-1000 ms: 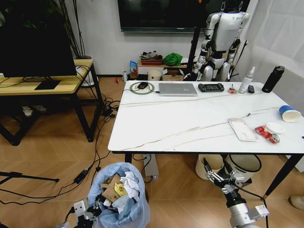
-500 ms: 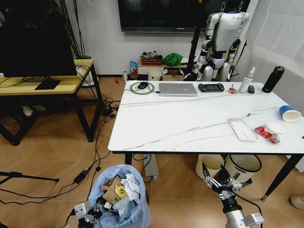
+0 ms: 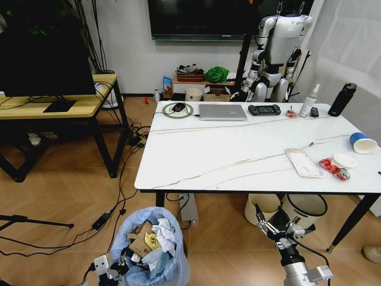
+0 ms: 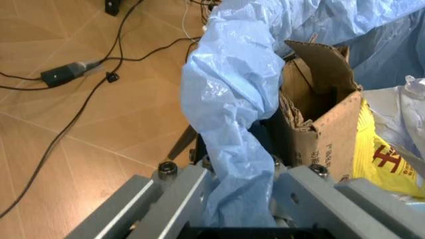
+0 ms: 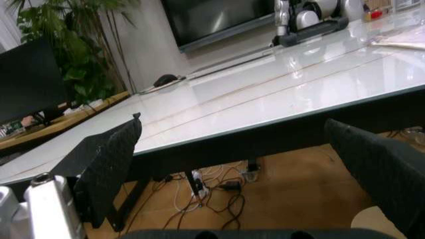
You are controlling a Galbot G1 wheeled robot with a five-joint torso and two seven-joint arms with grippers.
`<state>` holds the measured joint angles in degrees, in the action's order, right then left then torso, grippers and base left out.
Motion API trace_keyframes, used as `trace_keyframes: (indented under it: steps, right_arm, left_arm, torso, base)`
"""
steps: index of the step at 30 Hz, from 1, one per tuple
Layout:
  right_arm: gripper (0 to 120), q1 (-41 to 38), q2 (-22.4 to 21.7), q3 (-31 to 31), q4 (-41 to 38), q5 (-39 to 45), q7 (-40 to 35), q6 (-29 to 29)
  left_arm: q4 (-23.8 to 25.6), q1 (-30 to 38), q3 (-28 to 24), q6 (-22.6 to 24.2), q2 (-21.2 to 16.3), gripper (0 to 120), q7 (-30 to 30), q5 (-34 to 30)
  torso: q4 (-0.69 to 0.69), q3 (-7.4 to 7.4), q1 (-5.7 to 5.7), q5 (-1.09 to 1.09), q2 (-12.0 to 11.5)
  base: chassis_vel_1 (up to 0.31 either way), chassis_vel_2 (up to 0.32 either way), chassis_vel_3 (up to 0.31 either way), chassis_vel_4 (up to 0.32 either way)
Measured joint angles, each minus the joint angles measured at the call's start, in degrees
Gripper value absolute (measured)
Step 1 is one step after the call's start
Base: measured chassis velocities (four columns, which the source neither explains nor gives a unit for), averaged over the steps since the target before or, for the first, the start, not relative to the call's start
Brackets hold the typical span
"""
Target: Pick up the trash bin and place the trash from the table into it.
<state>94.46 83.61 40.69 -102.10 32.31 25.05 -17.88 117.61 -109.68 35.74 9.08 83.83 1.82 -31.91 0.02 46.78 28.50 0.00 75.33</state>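
Observation:
The trash bin [image 3: 149,245], lined with a crinkly light-blue bag and full of cardboard and paper, stands on the floor in front of the table's near left corner. My left gripper [image 3: 110,269] is shut on its bag-covered rim; in the left wrist view the left gripper [image 4: 239,199] clamps the blue bag [image 4: 229,114] beside torn cardboard [image 4: 319,114]. On the marble table [image 3: 238,149], far right, lies trash: a flat white pouch [image 3: 303,162], a crushed red can [image 3: 333,168], a white lid [image 3: 345,159] and a blue cup [image 3: 362,142]. My right gripper [image 3: 277,229] hangs open below the table's front edge, and the right gripper [image 5: 246,169] holds nothing.
Under the table stand a cream round bin [image 3: 262,205] and a black-rimmed white bin [image 3: 306,205]. A laptop [image 3: 223,111], a controller [image 3: 265,109] and bottles [image 3: 342,99] line the table's far edge. A wooden desk [image 3: 53,107] stands left, with cables [image 3: 119,202] across the floor.
My right gripper has sunk slightly below the table edge. The trash bin has settled a little lower with the left gripper still on it.

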Motion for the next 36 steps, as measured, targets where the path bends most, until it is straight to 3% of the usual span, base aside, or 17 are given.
trace_keyframes:
  steps: [36]
  right_arm:
    - [100,-0.21,-0.8,1.59,-0.17,1.39,0.19,0.34]
  left_arm:
    - [-0.12,0.05,-1.24,0.13,-0.12,0,0.19,0.52]
  torso:
    - [0.0,0.0,0.0,0.0,0.0]
  base:
    - [-0.078,-0.087,0.079,0.076]
